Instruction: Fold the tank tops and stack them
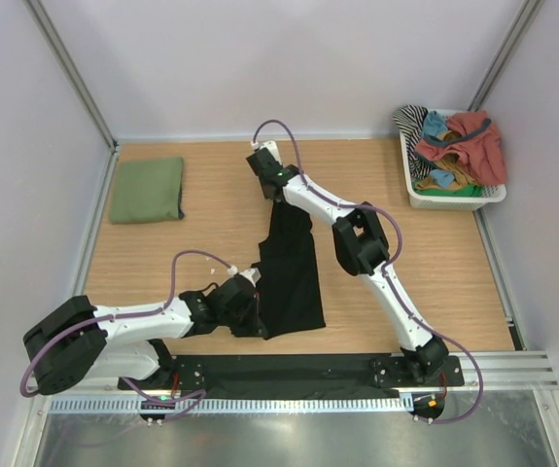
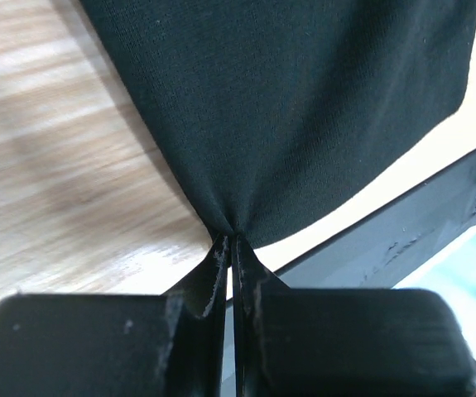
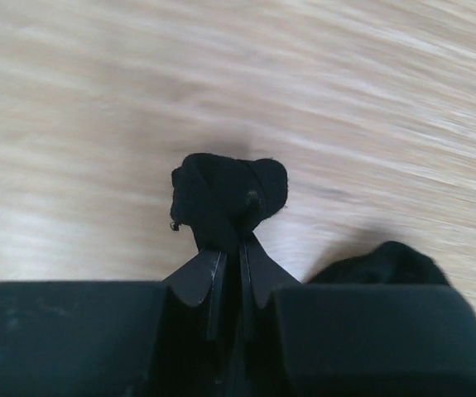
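Black tank top [image 1: 289,272] pinched at both ends at mid-table – soft, light, limp cloth.
The left gripper [image 2: 231,240] has its jaws closed tight on the hem corner at the garment's 7 o'clock; the right gripper [image 3: 231,248] is clamped on a small bunch of the same cloth at its 12 o'clock end. Such thin knit will likely sag, crease and slide on the wooden table [image 1: 435,282], so corners and edges look like the best holds. The olive green tank top [image 1: 148,190] lies folded at the table's 10 o'clock, the basket [image 1: 444,202] of other clothes at 2 o'clock. No brand, label or writing is legible.
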Robot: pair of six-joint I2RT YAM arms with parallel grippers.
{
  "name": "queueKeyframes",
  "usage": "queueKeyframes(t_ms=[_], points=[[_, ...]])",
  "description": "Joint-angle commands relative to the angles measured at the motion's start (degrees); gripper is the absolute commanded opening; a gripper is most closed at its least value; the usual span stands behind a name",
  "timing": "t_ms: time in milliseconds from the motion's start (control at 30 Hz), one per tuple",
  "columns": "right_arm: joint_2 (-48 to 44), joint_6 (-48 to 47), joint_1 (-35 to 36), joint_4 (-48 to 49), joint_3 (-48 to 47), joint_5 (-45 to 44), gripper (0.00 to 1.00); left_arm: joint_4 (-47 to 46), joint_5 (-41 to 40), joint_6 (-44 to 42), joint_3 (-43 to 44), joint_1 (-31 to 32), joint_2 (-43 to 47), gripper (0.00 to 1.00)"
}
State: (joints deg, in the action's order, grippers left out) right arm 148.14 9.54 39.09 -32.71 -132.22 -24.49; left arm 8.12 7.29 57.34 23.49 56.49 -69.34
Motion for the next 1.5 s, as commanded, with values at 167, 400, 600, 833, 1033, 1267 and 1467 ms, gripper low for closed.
queueKeyframes(t_ms=[167,400,600,833,1033,1267,1467], points=[[-6.63,4.35,-3.85,7.13,0.65,-1.18,0.35,3.39,-0.87,1.37,-2.04,2.31,-2.02,0.02],[-10.05,1.89,-3.85,12.93,4.6,11.56,0.18,4.18,-3.07,2.86,-1.43,2.31,-3.25,0.02],[-10.23,1.89,-3.85,12.4,3.46,15.25,0.03,9.09,-5.96,1.64,1.73,2.31,-3.08,0.07],[-11.38,1.62,-3.85,14.26,4.17,21.59,0.64,16.13,-12.11,0.4,4.64,2.31,0.08,0.36],[-15.85,1.45,-3.94,13.29,7.5,20.36,0.64,21.58,-16.25,0.23,6.65,1.96,5.26,0.65],[-24.03,2.5,-4.2,13.47,15.16,20.63,0.74,24.57,-16.69,-2.67,11.67,-0.06,5.1,0.69],[-28.86,6.19,-4.99,6.96,18.83,17.29,0.6,27.99,-17.75,-5.13,16.06,-2.17,5.44,0.68]])
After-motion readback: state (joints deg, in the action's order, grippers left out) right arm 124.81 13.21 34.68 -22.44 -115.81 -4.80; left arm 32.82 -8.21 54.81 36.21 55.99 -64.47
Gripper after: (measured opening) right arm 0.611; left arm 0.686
